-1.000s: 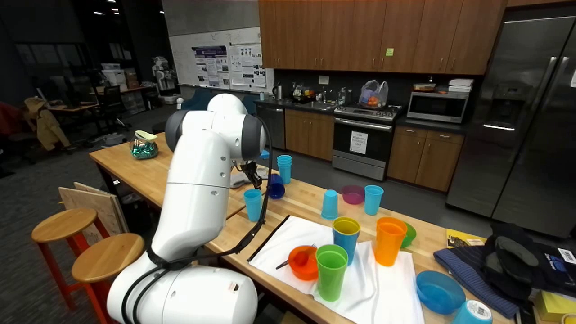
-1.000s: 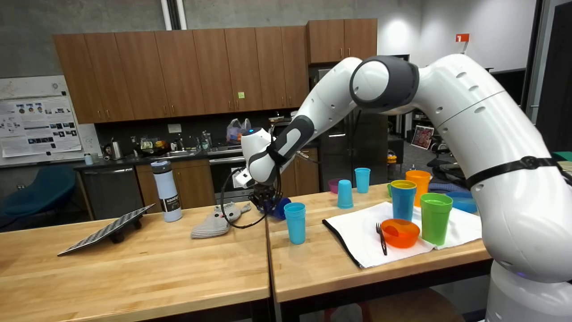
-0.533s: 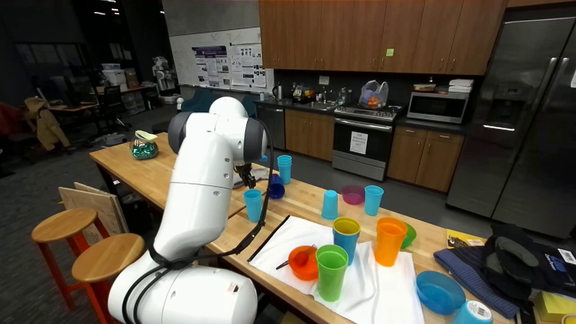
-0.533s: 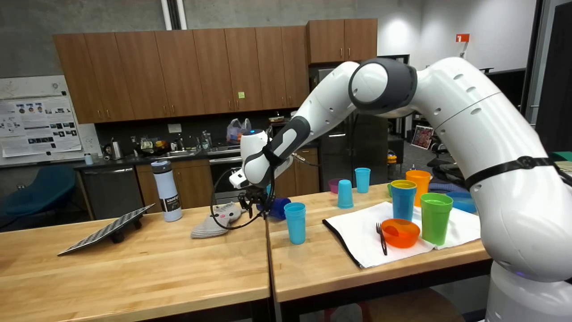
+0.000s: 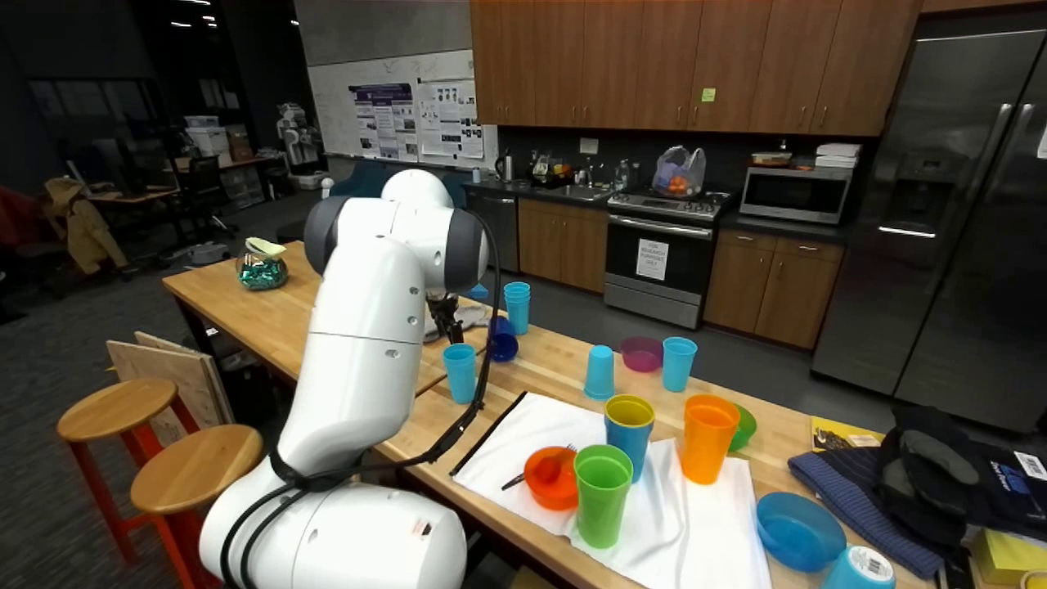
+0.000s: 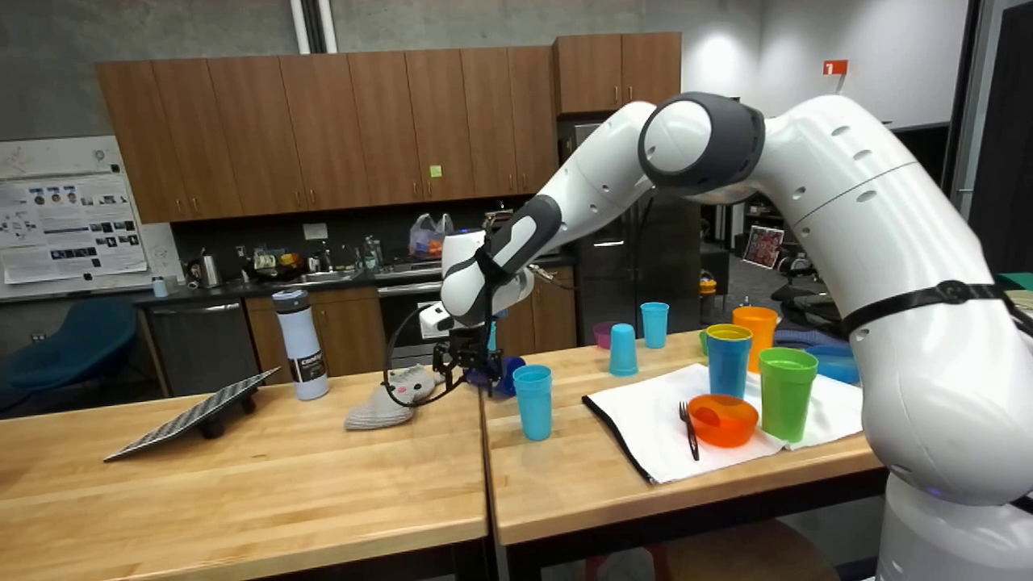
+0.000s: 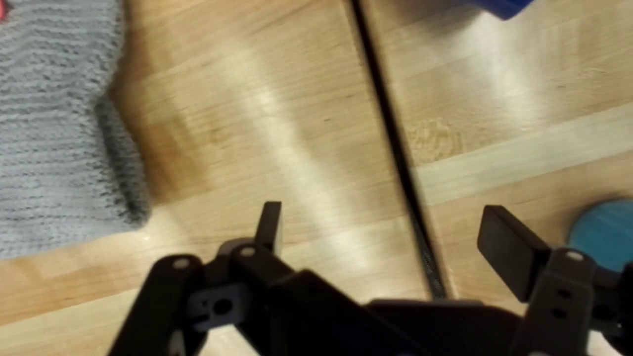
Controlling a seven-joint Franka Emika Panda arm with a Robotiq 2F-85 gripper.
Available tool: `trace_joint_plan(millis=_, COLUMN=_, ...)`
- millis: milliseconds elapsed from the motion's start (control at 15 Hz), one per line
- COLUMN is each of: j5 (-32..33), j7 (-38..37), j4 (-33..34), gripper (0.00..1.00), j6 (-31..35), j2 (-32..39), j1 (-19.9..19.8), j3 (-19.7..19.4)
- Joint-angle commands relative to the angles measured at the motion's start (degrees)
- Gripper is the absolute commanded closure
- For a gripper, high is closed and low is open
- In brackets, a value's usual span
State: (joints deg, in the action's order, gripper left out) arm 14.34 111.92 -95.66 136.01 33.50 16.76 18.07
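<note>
In the wrist view my gripper (image 7: pixel 385 237) stands wide open, with only tabletop and a dark seam between its fingers. A grey knitted item (image 7: pixel 59 148) lies to the left of it. The edge of a dark blue cup (image 7: pixel 504 6) shows at the top right, and a light blue cup (image 7: pixel 606 235) is partly hidden behind the right finger. Seen from outside, the gripper (image 6: pixel 468 367) hangs low over the table, close to the dark blue cup (image 5: pixel 504 345), which lies on its side. The upright light blue cup (image 6: pixel 533 403) stands nearby.
A stack of light blue cups (image 5: pixel 517 307) stands behind. Along the table are an upside-down blue cup (image 5: pixel 599 372), a white cloth (image 5: pixel 679 523) bearing an orange bowl (image 5: pixel 552 478), a green cup (image 5: pixel 604 499) and others. A tall bottle (image 6: pixel 303 347) and a tilted panel (image 6: pixel 194 415) stand at the other end.
The gripper has moved a little away from the dark blue cup toward the grey knitted item, and its jaws have spread. The dark blue cup appears slightly turned where it lies.
</note>
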Motion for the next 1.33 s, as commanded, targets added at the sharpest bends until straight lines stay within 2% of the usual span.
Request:
trace_joint_plan(millis=0, j5=-1.01, j7=-3.91, j4=-7.67, gripper=0.0, j6=-5.67, j2=-9.08, j1=-0.88, j3=-0.94)
trace_joint_plan(millis=400, j5=3.42, j7=-13.2, j4=-13.39, gripper=0.0, j6=-15.77, j2=-19.3, j1=-0.19, j3=-2.66)
trace_joint_plan(millis=467, j5=2.11, j7=-10.38, j4=-9.44, gripper=0.0, j6=-14.39, j2=-14.46, j1=-0.56, j3=-1.51)
trace_joint_plan(millis=1267, j5=3.02, j7=-11.1, j4=-8.87, gripper=0.0, j6=-15.06, j2=-13.31, j1=-0.06, j3=-1.55)
